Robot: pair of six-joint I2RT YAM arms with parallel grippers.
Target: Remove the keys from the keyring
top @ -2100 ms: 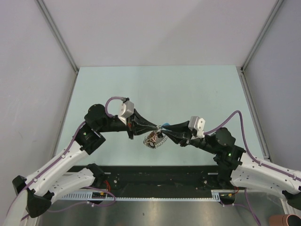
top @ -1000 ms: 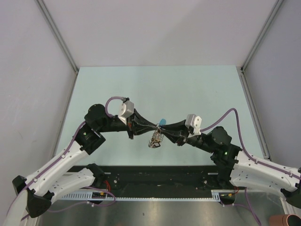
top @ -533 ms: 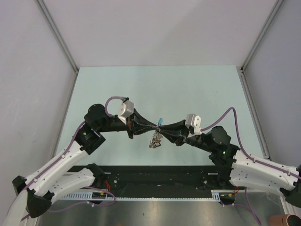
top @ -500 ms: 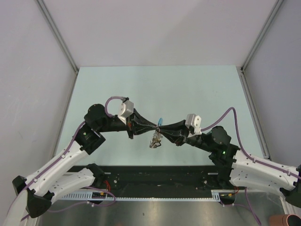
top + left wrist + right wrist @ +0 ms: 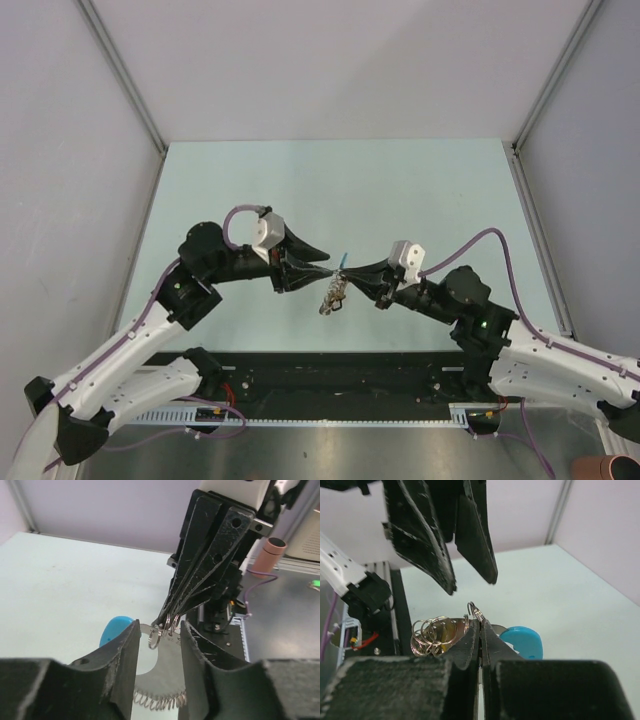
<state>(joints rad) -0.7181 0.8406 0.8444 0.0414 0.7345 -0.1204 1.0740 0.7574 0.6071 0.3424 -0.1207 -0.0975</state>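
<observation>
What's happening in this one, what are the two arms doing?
Both arms meet in the air above the table. The right gripper is shut on a small ring of the keyring, its blue tag alongside. The left gripper is open, fingers straddling that ring without gripping. The rest of it hangs below.

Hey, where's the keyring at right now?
In the top view the keyring hangs over mid-table, pinched in the right end effector, with the open left end effector just to its left.
</observation>
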